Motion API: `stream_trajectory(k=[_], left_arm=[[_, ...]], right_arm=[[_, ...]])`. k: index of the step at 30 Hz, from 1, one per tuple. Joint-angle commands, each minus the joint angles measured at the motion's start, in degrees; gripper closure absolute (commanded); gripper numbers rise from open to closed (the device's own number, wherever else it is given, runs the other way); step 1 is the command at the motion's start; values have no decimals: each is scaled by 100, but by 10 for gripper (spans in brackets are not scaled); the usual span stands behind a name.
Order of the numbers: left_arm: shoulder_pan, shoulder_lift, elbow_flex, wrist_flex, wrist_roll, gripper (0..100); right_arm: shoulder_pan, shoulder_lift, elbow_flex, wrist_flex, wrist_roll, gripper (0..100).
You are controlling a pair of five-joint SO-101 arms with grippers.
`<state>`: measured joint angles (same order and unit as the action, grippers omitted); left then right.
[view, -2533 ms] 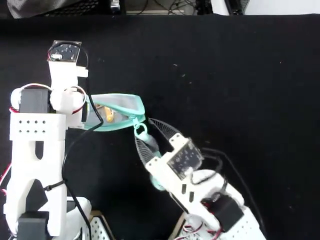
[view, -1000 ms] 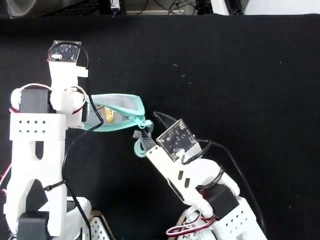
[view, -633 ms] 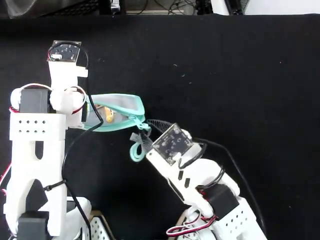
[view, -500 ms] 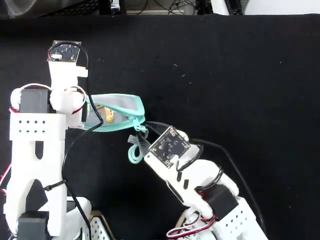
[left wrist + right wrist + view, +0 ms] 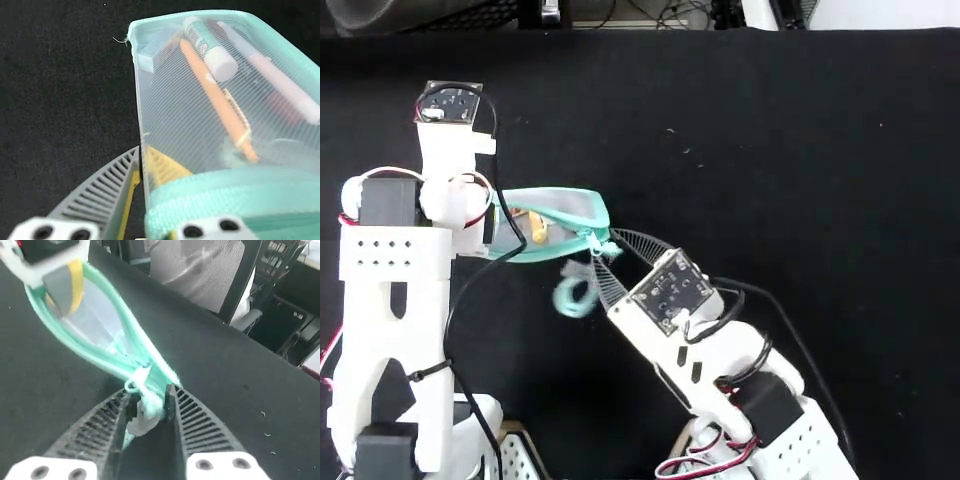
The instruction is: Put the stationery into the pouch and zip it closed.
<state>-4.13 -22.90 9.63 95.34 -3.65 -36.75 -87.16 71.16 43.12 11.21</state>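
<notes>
Stationery point(image 5: 280, 85) is inside the translucent pouch point(image 5: 170, 120): through its mesh wall I can see an orange pen point(image 5: 215, 100), a glue stick point(image 5: 210, 45) and a paler pen beside them. I judge the packing done and the zipping to be the step in hand. The pouch is held above the black tabletop point(image 5: 800, 150) between my two arms. My left end effector point(image 5: 142, 167) is clenched on one end of it, one finger on each side of the wall, which anchors that end. At the opposite end, my right end effector point(image 5: 148, 391) is closing around the zip pull point(image 5: 144, 415), which sits just at the pouch's corner, with a teal loop point(image 5: 570, 297) dangling off it above the tabletop. From my right wrist camera two teal bands run from the slider toward my left arm with clear mesh between them. I cannot tell whether that is an open mouth or just the pouch's side, so I cannot say how much zip is left to run. The next move calls for a steady draw along the zip line. The pull must be pinched firmly enough not to slip, while my left side holds the pouch taut so the fabric does not bunch or drag.
</notes>
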Motion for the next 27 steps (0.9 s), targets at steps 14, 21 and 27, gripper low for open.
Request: stream_trajectory(k=[14,21,27], left_arm=[[-75,53,48,-35,-35,968],[-31,44,22,-132,-9,967],[-31,-18,-66,-826,9,965]], right_arm=[[-9,-22,-251,-88,396,986],[141,-57,-171,-369,378,986],[404,110,-787,-387,387,986]])
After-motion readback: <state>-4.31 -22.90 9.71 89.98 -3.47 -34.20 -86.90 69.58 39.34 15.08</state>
